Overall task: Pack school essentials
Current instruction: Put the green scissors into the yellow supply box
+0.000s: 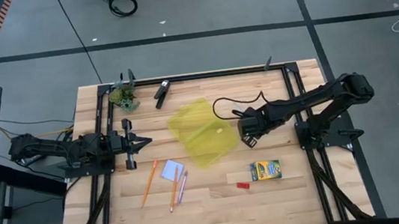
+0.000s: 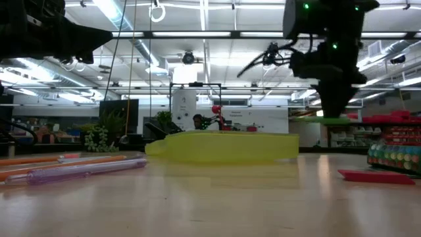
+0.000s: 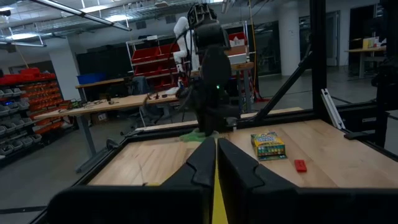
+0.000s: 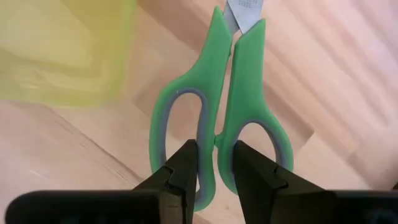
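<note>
Wooden table [image 1: 210,209] is seen from above. Right gripper [image 1: 247,130] is raised beside the translucent yellow case [image 1: 200,133]; the scissors are hidden under it there. Only the right wrist view shows its fingers [image 4: 186,171] clamped on the green-handled scissors [image 4: 219,106], blades cut off at the frame edge. Crayon box [image 1: 266,170] and red eraser [image 1: 242,185] lie near it. Left gripper [image 1: 143,142] is parked well apart, fingers together, holding nothing.

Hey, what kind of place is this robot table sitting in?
Probably a workshop or lab hall, not a home. Behind the wooden table the left wrist view shows shelving with red storage bins and a long workbench, and the low view shows rows of ceiling strip lights.
</note>
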Motion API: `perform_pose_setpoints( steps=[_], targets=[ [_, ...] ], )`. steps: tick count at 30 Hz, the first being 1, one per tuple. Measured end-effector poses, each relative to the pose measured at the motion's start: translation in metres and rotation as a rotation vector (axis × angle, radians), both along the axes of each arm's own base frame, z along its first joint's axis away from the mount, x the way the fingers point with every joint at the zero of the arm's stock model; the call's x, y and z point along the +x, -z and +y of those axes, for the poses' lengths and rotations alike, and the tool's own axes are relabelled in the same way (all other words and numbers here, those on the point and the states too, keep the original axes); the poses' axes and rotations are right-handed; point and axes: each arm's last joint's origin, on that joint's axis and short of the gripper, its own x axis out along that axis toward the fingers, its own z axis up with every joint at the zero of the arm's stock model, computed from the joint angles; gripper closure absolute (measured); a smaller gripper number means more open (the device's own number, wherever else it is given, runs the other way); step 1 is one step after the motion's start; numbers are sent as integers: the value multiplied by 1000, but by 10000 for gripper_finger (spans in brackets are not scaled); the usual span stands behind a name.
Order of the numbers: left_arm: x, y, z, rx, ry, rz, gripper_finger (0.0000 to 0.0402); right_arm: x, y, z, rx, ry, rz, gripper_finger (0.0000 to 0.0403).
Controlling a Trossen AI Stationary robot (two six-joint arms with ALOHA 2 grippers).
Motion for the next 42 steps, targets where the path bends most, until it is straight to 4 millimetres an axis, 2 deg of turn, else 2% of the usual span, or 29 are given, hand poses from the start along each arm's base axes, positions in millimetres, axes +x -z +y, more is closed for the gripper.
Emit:
perform_pose_setpoints(
  steps=[10, 20, 29, 42],
  targets=[
    [0, 0, 0, 0, 0, 0, 370, 18, -28, -1, -106, -198, -71, 303],
    [0, 0, 0, 0, 0, 1, 381, 33, -33, 0, -176, -435, -155, 303],
    [0, 0, 0, 0, 0, 1, 370, 39, -35, 0, -208, -521, -189, 303],
    [0, 0, 0, 0, 0, 0, 376, 46, -39, 1, -260, -682, -219, 302]
  ],
)
